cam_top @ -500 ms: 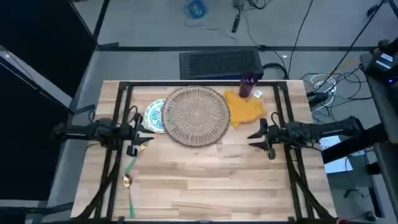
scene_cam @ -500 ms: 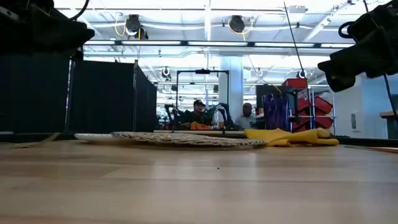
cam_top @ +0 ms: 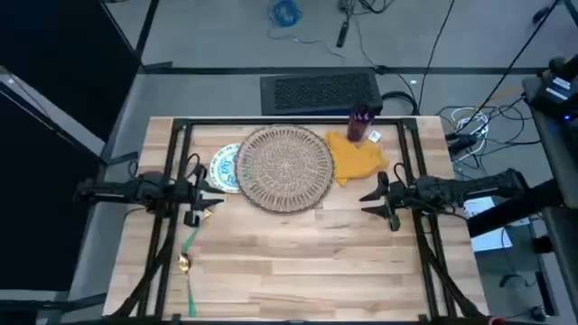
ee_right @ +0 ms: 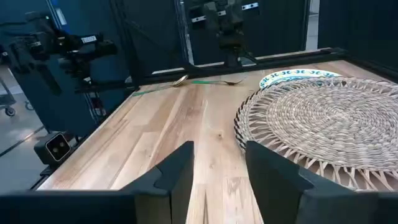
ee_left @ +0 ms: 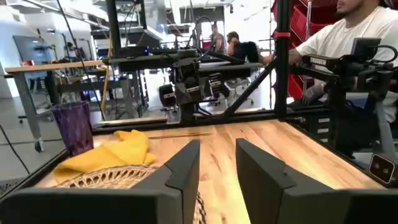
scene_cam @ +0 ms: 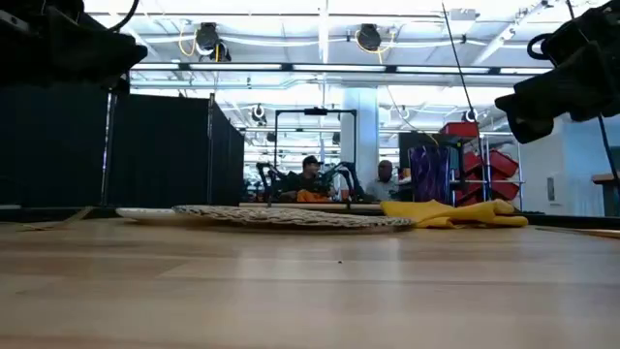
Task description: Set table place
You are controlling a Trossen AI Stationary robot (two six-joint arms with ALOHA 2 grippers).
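A round woven placemat (cam_top: 284, 169) lies at the table's far middle, its left rim over part of a blue-green patterned plate (cam_top: 223, 168). A mustard-yellow napkin (cam_top: 355, 160) lies crumpled at its right, with a purple cup (cam_top: 360, 123) standing behind it. A green-handled fork (cam_top: 191, 236) and spoon (cam_top: 185, 271) lie end to end near the left edge. My left gripper (cam_top: 206, 194) hovers open left of the placemat, by the fork's head. My right gripper (cam_top: 372, 197) hovers open right of the placemat, near the napkin. Neither holds anything.
Black frame rails (cam_top: 172, 226) run along both sides and the far edge of the table (cam_top: 307, 262). The near half of the wood top is bare. A person (ee_left: 354, 43) sits beyond the table's right side, and others sit in the room behind.
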